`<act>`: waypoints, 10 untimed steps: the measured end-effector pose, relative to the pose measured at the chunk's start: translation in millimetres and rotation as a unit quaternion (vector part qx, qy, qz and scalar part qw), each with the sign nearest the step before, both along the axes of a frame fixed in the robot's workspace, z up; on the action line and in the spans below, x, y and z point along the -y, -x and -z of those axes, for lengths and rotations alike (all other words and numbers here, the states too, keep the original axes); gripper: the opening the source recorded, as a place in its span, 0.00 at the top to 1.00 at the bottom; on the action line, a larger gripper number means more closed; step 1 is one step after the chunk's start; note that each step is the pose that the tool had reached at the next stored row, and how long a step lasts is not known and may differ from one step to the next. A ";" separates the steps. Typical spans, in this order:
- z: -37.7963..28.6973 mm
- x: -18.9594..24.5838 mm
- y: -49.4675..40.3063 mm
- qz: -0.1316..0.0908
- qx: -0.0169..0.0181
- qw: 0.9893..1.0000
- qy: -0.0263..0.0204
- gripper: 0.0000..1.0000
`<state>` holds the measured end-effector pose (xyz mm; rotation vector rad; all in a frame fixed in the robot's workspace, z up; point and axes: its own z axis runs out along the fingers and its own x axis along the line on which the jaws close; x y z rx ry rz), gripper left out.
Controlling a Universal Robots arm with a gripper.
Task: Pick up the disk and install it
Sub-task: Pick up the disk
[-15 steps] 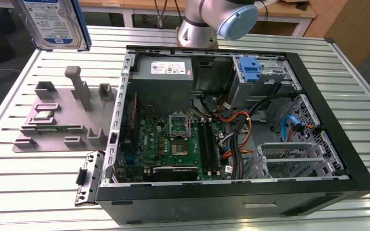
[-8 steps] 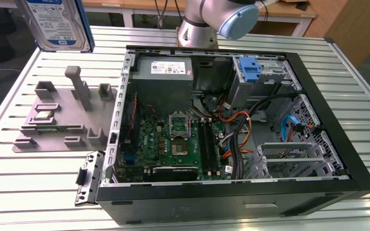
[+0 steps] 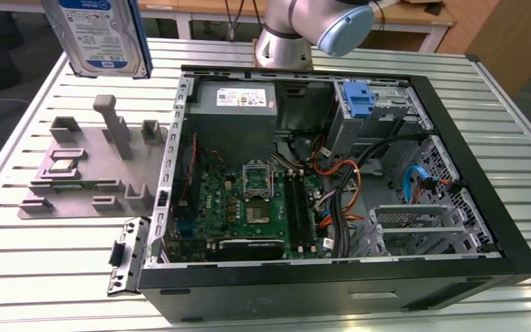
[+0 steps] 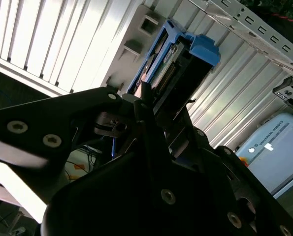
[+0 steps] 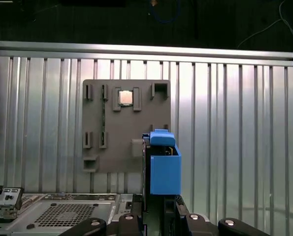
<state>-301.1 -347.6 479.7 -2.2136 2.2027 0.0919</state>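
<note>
The disk [image 3: 99,34], silver with a white-and-blue label and a blue frame, hangs upright in the air above the table's far corner, at the exterior view's left. It is above the grey holder plate [image 3: 81,173]. In both wrist views my gripper [image 5: 158,204] [image 4: 153,98] is shut on the disk [image 5: 162,164] [image 4: 178,59], its black fingers clamping the blue-framed edge. Straight below the disk lies the holder plate [image 5: 126,125].
The open computer case [image 3: 514,249] lies on the slatted metal table [image 3: 44,277], showing the motherboard [image 3: 247,207], grey power-supply box [image 3: 238,97], blue latch [image 3: 359,100] and drive cage [image 3: 417,228]. A chip [image 3: 63,164] sits in the holder plate. The arm's base [image 3: 289,38] stands behind the case.
</note>
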 end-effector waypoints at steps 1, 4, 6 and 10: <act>0.0 0.4 -2.8 0.000 0.000 1.000 0.000 0.65; 0.1 1.2 -11.4 0.000 -0.001 1.000 0.000 0.65; 0.1 1.6 -16.9 0.000 -0.001 1.000 0.000 0.65; 0.0 2.3 -27.4 0.000 -0.002 1.000 0.000 0.65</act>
